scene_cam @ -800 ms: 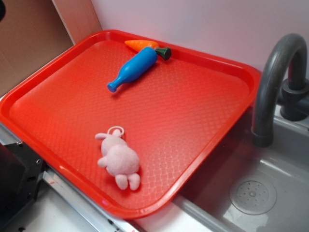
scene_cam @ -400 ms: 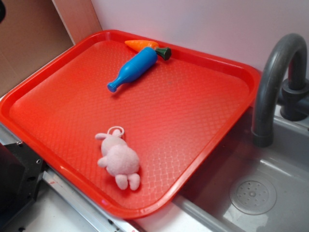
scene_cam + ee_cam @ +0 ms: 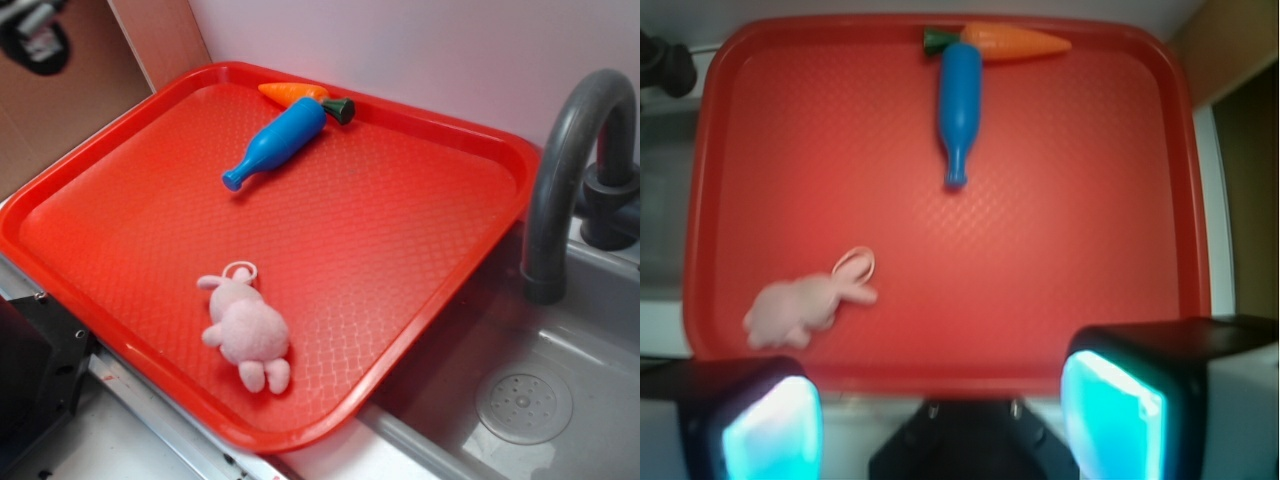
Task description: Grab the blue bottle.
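The blue bottle (image 3: 276,142) lies on its side at the far end of the red tray (image 3: 450,290), neck pointing to the front left, its fat end touching an orange toy carrot (image 3: 296,93). In the wrist view the bottle (image 3: 960,98) lies near the top, neck pointing down toward me, with the carrot (image 3: 1005,41) across its base. My gripper (image 3: 940,420) is open and empty, high above the tray's near edge, far from the bottle. In the exterior view only a dark part of the arm (image 3: 35,35) shows at the top left corner.
A pink plush bunny (image 3: 246,330) lies on the tray's near part; it also shows in the wrist view (image 3: 805,303). A grey faucet (image 3: 565,170) and sink basin (image 3: 525,400) stand to the right of the tray. A wall runs behind.
A dark part of the arm has come into the exterior view at the top left corner. The bottle, carrot and bunny have not moved.
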Controlling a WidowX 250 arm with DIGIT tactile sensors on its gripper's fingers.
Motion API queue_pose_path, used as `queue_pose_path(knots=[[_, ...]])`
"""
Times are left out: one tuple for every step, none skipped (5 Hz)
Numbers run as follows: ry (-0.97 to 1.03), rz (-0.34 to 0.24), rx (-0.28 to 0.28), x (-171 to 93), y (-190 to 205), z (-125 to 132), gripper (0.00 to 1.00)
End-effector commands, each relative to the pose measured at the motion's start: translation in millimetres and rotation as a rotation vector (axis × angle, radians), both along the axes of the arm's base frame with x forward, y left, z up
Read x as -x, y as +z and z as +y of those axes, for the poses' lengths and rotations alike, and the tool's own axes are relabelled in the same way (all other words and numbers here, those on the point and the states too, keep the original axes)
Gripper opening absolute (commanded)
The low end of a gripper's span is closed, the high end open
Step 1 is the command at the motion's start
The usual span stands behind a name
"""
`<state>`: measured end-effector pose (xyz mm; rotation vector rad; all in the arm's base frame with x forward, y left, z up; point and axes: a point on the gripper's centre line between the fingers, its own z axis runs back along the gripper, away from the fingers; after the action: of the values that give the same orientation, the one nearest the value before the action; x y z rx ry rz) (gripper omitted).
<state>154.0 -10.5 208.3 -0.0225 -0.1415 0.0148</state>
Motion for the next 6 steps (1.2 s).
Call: queue_pose_path(knots=[[0.039,-0.021,0.022,-58,-37,32,1.00],[0.017,-0.023,0.106,-82,-54,40,1.00],[0.028,-0.019,0.082,-100,-67,44,1.00],[0.003,0.003,0.063,-118,-82,36,1.00],[-0.021,0.008,0.085,-133,-92,30,1.00],[-0.081,0.023,0.109,-142,-102,18,1.00]])
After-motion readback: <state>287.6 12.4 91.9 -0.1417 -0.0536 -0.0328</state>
